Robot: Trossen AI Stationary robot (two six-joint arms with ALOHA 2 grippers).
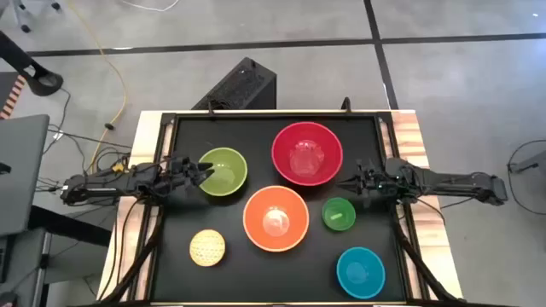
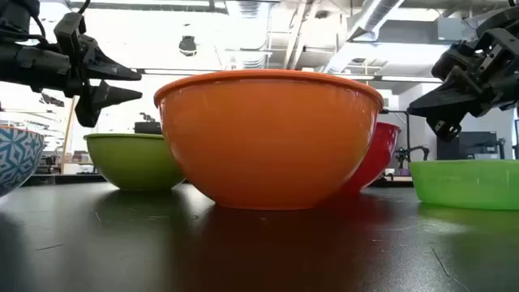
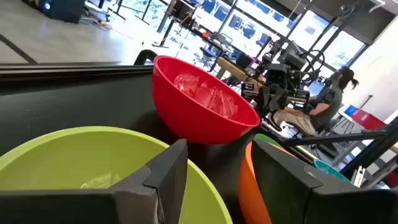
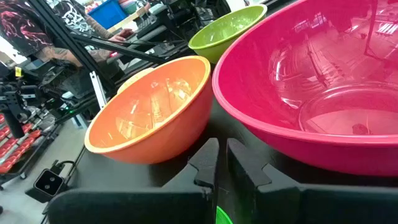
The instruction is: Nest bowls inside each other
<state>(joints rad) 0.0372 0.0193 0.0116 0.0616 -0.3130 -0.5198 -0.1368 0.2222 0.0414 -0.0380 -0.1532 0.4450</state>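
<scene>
Fingers of the left gripper stand spread over the rim of the lime green bowl, holding nothing; the right gripper has its fingers nearly closed and empty, between the red bowl and the small bright green bowl. All six glossy round plastic bowls sit apart on the black table, with the orange bowl in the middle, the dotted yellow bowl and the teal blue bowl nearer the front. From table height the orange bowl hides most of the red.

low view: red bowl mostly hidden behind orange bowl, patterned bowl cut off at the edge; right wrist: small green bowl just a sliver btwn the fingers, red bowl cropped; left wrist: teal bowl barely visible
</scene>
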